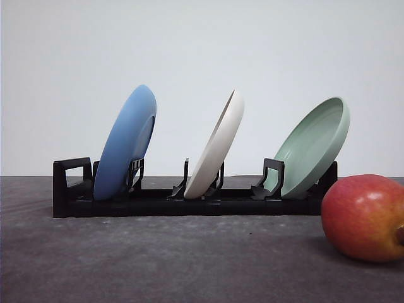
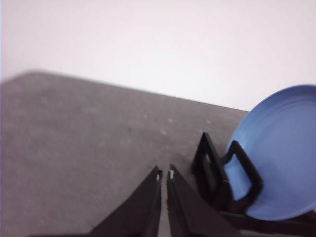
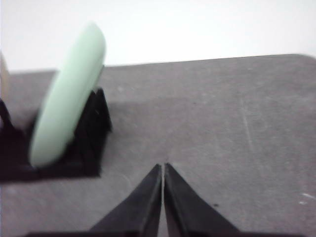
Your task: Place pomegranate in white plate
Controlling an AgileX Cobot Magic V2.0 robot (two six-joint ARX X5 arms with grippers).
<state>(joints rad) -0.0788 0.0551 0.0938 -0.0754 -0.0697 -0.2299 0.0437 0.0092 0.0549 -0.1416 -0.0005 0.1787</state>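
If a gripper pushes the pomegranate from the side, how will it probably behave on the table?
The pomegranate is round and lies free on the flat table, so it would likely roll rather than slide. Its skin looks smooth and a little glossy, so narrow fingers may slip. It looks solid, probably heavy for its size.

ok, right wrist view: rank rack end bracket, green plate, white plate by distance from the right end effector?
From the right end effector:
1. rack end bracket: nearest, at the rack's end.
2. pale green plate: leaning just behind the bracket.
3. white plate: farthest, a sliver beyond the green one.
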